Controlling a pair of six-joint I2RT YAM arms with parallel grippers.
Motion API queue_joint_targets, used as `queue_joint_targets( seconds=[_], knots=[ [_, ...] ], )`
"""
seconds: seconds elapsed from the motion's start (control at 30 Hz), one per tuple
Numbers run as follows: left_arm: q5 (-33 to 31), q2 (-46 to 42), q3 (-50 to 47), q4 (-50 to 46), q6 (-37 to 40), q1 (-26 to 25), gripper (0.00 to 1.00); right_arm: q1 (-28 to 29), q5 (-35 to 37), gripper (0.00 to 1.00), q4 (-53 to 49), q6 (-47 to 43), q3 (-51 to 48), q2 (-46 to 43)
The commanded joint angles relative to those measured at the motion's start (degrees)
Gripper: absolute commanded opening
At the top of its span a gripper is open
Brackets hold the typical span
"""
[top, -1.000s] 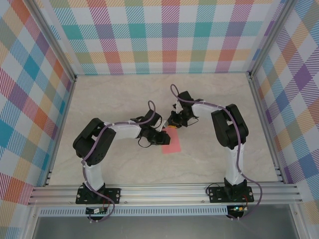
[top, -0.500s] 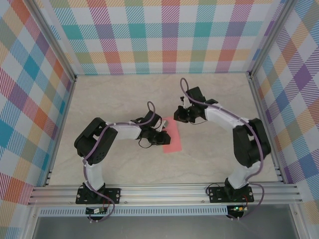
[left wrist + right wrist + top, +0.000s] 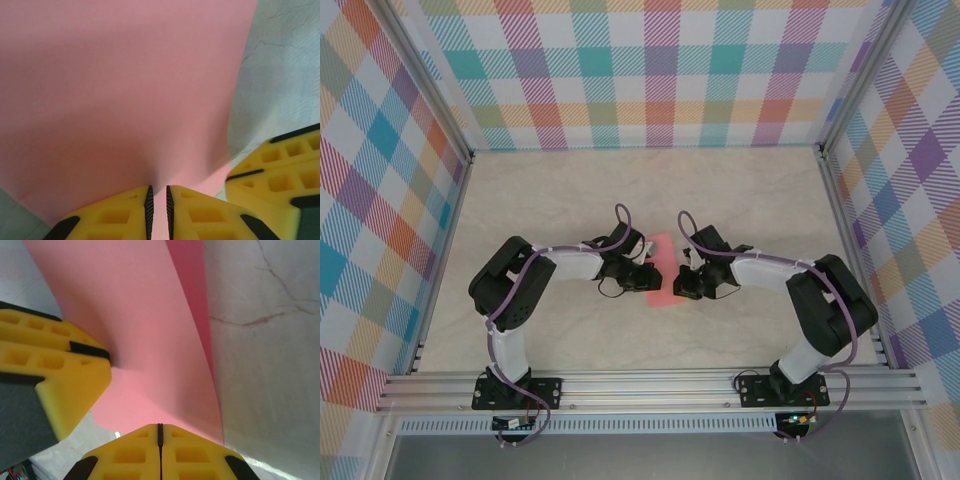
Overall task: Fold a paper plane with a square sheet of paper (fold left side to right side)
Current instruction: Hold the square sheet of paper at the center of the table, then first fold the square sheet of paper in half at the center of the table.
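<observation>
Pink sheet of paper point(image 3: 665, 262) lies between my grippers: my left gripper point(image 3: 158, 197) is slightly open at its left edge, and my right gripper point(image 3: 160, 432) rests fully closed at its right edge.

The sheet of paper point(image 3: 663, 256) is plain salmon pink and doubled over into a narrow strip. It sits pretty much mid-table, with its long side running roughly 11 to 5 o'clock. Up close the top layer isn't lying flat, it bows up in a soft curve, and a darker sliver of the bottom layer peeks out along one long edge.
</observation>
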Motion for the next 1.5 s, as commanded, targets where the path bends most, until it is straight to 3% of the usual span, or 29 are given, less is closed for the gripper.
queue_joint_targets(
  seconds=[0.0,0.4,1.13,1.47],
  knots=[
    [-2.6,-0.32,-0.61,-3.04,-0.05,-0.27,0.18,0.97,1.23,0.06,0.44,0.75,1.85,2.63],
    [-4.45,-0.08,4.21,-5.0,0.04,0.7,0.2,1.09,8.44,0.06,-11.02,-4.74,4.38,7.73],
    [-6.54,6.83,9.19,-3.69,-0.35,9.52,0.2,1.09,11.18,0.06,-14.55,-6.49,4.79,8.39],
    [-6.13,10.68,17.79,-5.34,-0.71,11.66,0.19,1.13,10.94,0.06,-14.75,-6.76,4.58,8.27]
  ],
)
